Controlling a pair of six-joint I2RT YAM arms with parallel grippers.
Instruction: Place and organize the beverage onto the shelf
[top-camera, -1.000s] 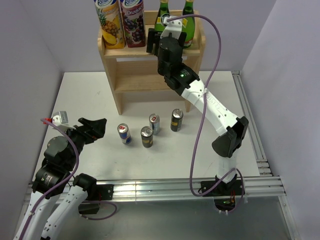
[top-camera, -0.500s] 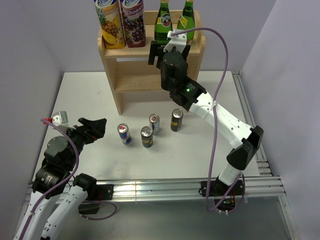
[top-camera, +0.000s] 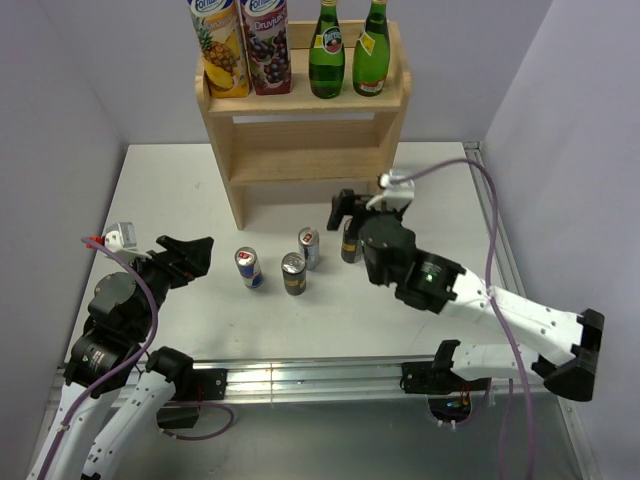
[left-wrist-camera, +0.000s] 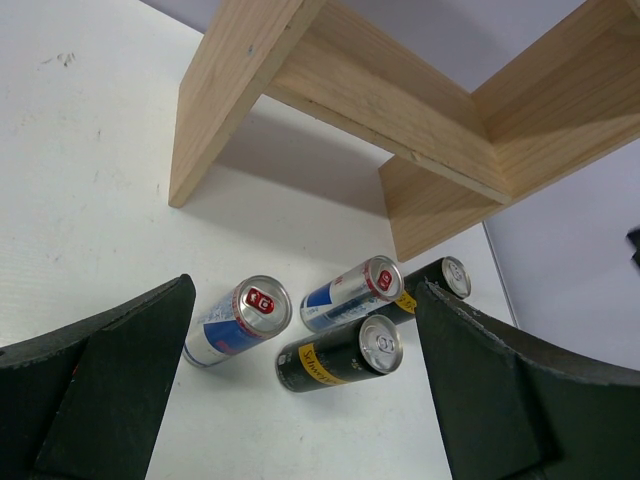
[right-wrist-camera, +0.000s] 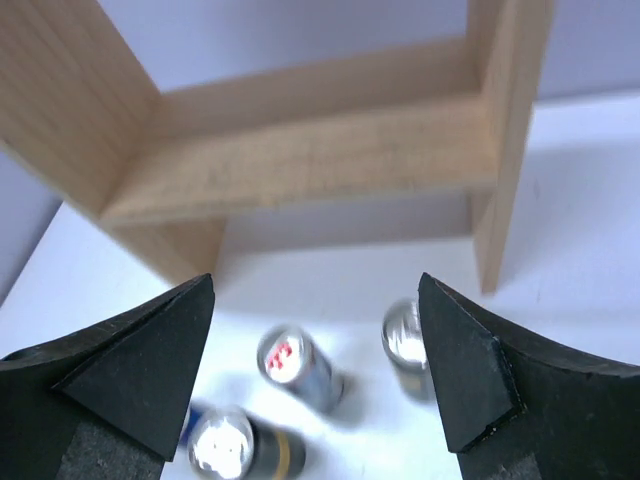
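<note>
jaws are spread and empty on both sides; pickup is in hand: a can (right-wrist-camera: 405, 340) must be straddled by the right gripper (top-camera: 346, 207), then clamped.

Looking like a robotics lab
Blank walls (top-camera: 60, 80) are boxing in a white table (top-camera: 170, 190), aluminium rails (top-camera: 320, 378) edging it.

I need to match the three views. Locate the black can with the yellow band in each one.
Top external: black can with the yellow band, just left of centre, nearest the arms of the four cans.
Left wrist: lower centre.
Right wrist: bottom left, blurred.
Shared landmark: the shelf, behind the cans in all three.
</note>
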